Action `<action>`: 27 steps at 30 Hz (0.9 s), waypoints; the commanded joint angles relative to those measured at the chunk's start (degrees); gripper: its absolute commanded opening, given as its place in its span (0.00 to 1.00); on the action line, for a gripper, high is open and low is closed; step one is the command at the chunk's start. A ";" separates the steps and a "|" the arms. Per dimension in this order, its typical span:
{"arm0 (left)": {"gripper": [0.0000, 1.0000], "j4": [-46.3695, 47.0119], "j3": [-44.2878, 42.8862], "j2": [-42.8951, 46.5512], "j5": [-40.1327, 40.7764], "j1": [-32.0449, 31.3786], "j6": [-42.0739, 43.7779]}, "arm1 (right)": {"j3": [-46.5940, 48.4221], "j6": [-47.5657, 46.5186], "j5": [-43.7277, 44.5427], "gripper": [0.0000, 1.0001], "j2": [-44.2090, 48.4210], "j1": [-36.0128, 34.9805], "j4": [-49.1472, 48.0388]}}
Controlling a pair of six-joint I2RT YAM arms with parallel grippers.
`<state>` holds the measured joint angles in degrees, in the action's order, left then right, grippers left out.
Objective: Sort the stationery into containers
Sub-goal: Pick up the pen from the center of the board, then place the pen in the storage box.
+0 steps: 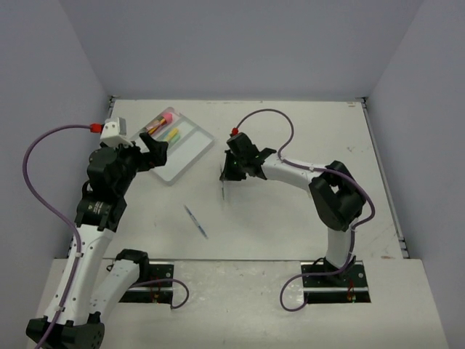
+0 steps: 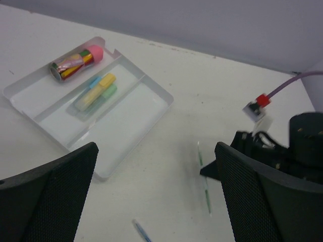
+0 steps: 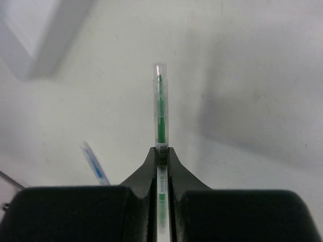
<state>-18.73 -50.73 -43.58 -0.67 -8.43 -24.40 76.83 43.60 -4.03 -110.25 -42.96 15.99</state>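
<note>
Right gripper [image 3: 161, 151]: clamped on thin clear-barrelled green pen [image 3: 160, 111] (barrel projecting forward). Left gripper [image 2: 156, 151]: jaws spread wide, near white three-compartment plastic tray [image 2: 126, 118]. Thin blue pen [image 1: 196, 221]: lying on white table [image 1: 305, 218].

the left arm [image 1: 80, 254] and right arm [image 1: 287, 172] are white link shells with black joint housings. the left pincer [image 1: 156, 151] has black, finely meshed fingers [image 2: 55, 191], with a white box [image 1: 115, 131] behind it. a purple cable [image 1: 54, 131] runs along each arm, ending in a red plug [image 1: 94, 127] behind the pincer.
</note>
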 commanded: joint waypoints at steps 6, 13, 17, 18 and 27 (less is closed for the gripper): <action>1.00 -4.60 5.85 0.90 2.63 -0.19 4.86 | 25.89 25.44 2.89 0.00 -10.85 1.56 -5.64; 1.00 -4.30 8.62 1.77 4.06 -0.19 5.78 | 47.41 27.41 0.33 0.00 -26.15 1.47 2.32; 1.00 -3.94 8.38 2.27 4.10 -0.19 5.86 | 46.79 27.78 0.81 0.00 -28.25 1.20 1.91; 1.00 -3.76 8.45 2.35 4.09 -0.18 5.86 | 45.79 27.93 1.33 0.00 -27.97 1.02 1.38; 1.00 -4.14 7.92 -0.25 2.68 -0.16 3.89 | 41.25 22.70 1.58 0.52 -24.43 0.13 -1.11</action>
<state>-23.63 -42.26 -42.43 2.62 -8.45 -19.94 118.24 69.38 -3.54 -139.31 -42.24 16.50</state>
